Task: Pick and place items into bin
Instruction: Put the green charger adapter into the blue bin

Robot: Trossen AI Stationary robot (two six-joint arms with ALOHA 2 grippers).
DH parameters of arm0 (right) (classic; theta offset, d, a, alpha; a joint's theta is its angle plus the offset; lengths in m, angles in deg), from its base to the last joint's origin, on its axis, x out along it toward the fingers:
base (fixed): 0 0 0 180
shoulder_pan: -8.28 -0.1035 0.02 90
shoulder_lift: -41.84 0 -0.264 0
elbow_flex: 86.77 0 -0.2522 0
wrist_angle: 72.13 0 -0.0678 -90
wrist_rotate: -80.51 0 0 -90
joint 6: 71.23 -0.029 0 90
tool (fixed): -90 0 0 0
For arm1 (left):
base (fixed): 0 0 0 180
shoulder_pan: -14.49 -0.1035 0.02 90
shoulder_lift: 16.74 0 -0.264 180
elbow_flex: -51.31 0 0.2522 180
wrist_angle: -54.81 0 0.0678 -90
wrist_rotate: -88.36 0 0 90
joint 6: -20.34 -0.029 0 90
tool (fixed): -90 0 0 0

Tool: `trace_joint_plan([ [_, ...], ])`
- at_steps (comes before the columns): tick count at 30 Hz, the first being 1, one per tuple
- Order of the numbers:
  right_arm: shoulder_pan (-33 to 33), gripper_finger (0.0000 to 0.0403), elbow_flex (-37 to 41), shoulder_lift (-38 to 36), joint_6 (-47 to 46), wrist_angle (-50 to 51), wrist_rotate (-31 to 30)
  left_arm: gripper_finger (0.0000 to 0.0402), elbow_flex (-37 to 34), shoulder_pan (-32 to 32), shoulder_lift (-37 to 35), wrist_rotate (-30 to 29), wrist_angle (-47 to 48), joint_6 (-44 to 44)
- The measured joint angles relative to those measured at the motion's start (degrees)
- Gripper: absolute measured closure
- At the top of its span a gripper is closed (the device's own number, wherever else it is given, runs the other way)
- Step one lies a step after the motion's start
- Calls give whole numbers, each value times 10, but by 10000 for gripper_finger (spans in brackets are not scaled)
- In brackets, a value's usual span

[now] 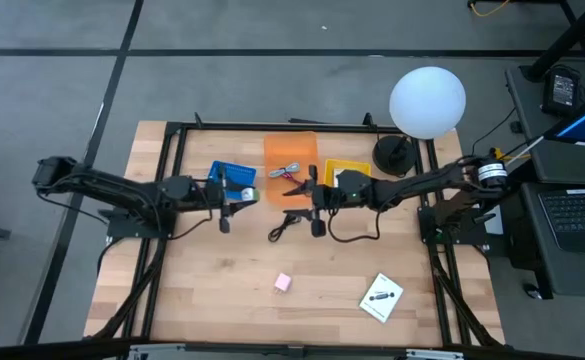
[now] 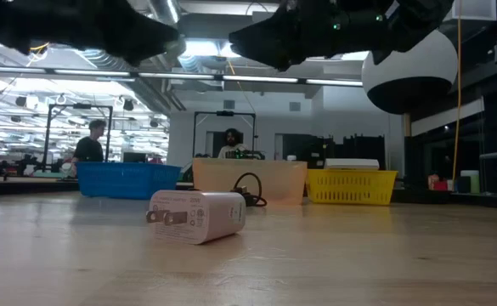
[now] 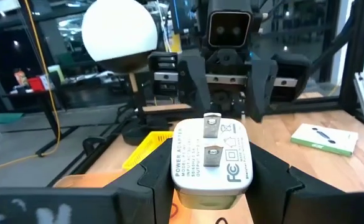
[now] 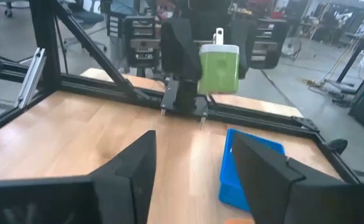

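I'm holding a white wall charger (image 3: 210, 163) clamped between the fingers of my left gripper (image 1: 234, 195), prongs pointing back toward the wrist, and I'm carrying it above the table (image 1: 222, 300) right beside the blue bin (image 1: 230, 177). In the right wrist view the same charger (image 4: 219, 67) shows its green face, gripped up off the wood. My right gripper (image 1: 315, 198) is hanging just in front of the orange bin (image 1: 290, 158) with its fingers spread and nothing between them.

So I'm judging this as the carry step: one item picked, not yet dropped. Next I'm needing to bring the left gripper over a bin's opening (which bin is meant, I cannot tell) and only then let go, low enough that the charger doesn't bounce out.

Other items are waiting on the wood: a pink charger (image 1: 282, 283) near the front, a white box (image 1: 381, 297) toward the front right, and a black cable (image 1: 284, 228) beneath the right gripper.
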Motion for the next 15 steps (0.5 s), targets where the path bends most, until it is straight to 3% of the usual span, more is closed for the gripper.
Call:
trace_joint_plan([
  [5,0,288,10,-6,-17,9,0,259,-29,0,-60,0,13,0],
  [10,0,387,42,-5,-30,-27,0,259,-37,0,-114,-29,105,12],
  [15,2,391,59,-14,-45,-51,0,259,-37,0,-157,-53,181,52],
])
